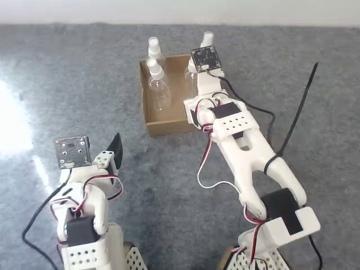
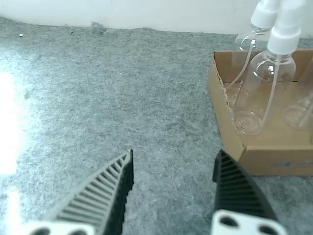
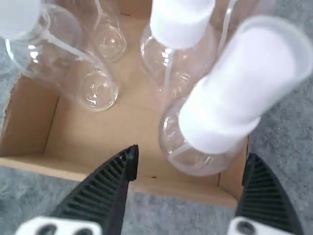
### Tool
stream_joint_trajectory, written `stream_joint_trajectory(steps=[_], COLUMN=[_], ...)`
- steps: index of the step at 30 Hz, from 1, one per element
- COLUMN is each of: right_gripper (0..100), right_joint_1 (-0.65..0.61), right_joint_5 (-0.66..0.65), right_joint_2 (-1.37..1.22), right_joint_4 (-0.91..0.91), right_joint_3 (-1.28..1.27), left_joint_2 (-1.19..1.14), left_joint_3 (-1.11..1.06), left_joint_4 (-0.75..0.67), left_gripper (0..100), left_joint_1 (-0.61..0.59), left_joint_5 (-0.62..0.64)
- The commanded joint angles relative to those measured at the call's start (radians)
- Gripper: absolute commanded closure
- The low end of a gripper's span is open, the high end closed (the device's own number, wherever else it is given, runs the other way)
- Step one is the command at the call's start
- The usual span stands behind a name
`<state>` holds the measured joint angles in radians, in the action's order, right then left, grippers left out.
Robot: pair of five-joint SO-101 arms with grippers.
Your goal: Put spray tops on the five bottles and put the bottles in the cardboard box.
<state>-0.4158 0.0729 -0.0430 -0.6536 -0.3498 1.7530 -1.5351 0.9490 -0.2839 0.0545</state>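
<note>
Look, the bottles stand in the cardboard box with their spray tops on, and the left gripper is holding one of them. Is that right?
Not quite. The left gripper holds nothing: the left wrist view shows it open over the grey carpet, apart from the cardboard box. The bottles do stand in the box with their spray tops on.

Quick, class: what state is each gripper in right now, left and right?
Left gripper: jaws open, holding nothing.
Right gripper: jaws open, holding nothing, above the cardboard box.
</note>
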Motion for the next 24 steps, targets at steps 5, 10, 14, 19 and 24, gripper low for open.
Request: stream_joint_trajectory(steps=[5,10,14,19,24], right_gripper=[70.1,70.1,70.2,70.3,83.2], right_joint_1=[-0.007,-0.008,-0.008,-0.008,-0.008], right_joint_5=[0.054,0.058,0.1,0.106,0.107], right_joint_2=[0.134,0.22,0.266,0.318,0.367], right_joint_4=[-0.085,-0.162,-0.226,-0.305,-0.357], right_joint_3=[0.066,0.064,0.064,0.064,0.064], left_joint_2=[0.018,0.018,0.018,0.018,0.018], left_joint_3=[0.004,0.004,0.004,0.004,0.004], left_joint_4=[-0.026,-0.026,-0.026,-0.026,-0.026], left_gripper=[75,75,75,75,75], left_joint_1=[0.002,0.002,0.0,0.0,0.002], left_joint_5=[-0.008,-0.008,-0.008,-0.008,-0.008])
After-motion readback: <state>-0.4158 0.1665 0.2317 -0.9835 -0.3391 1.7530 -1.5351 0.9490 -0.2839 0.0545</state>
